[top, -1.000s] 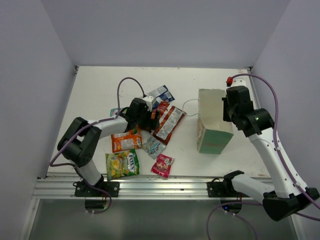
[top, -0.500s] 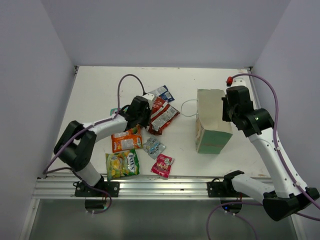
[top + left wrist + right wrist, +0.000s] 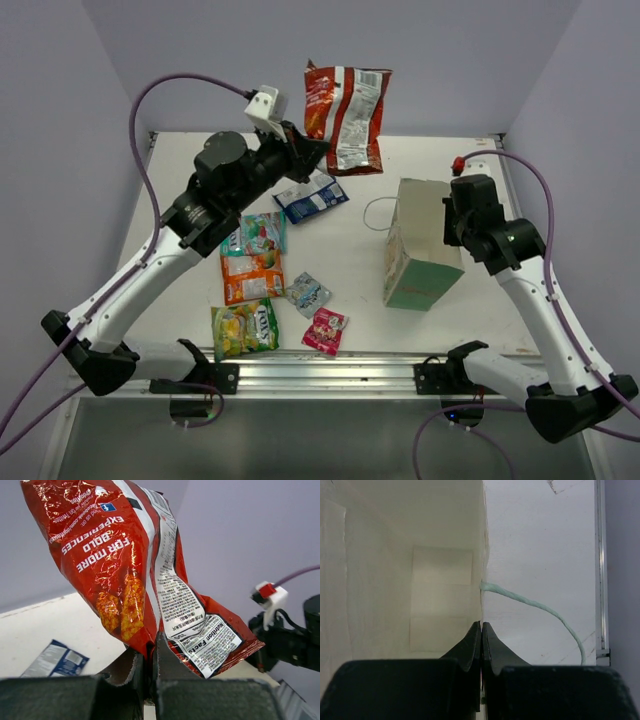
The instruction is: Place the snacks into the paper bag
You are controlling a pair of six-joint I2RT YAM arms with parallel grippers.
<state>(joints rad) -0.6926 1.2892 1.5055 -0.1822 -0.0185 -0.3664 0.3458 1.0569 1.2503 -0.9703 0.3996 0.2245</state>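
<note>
My left gripper (image 3: 308,150) is shut on the bottom edge of a large red snack packet (image 3: 346,115), which hangs high over the table's far side, left of the paper bag (image 3: 420,262). In the left wrist view the red packet (image 3: 125,575) stands up from the pinching jaws of my left gripper (image 3: 151,652). The tan bag with a green lower part stands open-topped at the right. My right gripper (image 3: 455,215) is shut on its right rim. From the right wrist view, my right gripper (image 3: 481,626) pinches the thin wall and the bag's inside (image 3: 410,580) holds nothing visible.
Loose snacks lie left of the bag: blue (image 3: 312,196), green-white (image 3: 262,232), orange (image 3: 250,277), yellow-green (image 3: 244,328), silvery (image 3: 307,293), pink (image 3: 325,331). A white string handle (image 3: 378,213) loops from the bag's left side. A red plug (image 3: 460,161) sits at the back right.
My left gripper closed on the red packet and lifted it from the table, up and toward the back. The bag's lower end shifted slightly left. The right gripper kept its hold.
</note>
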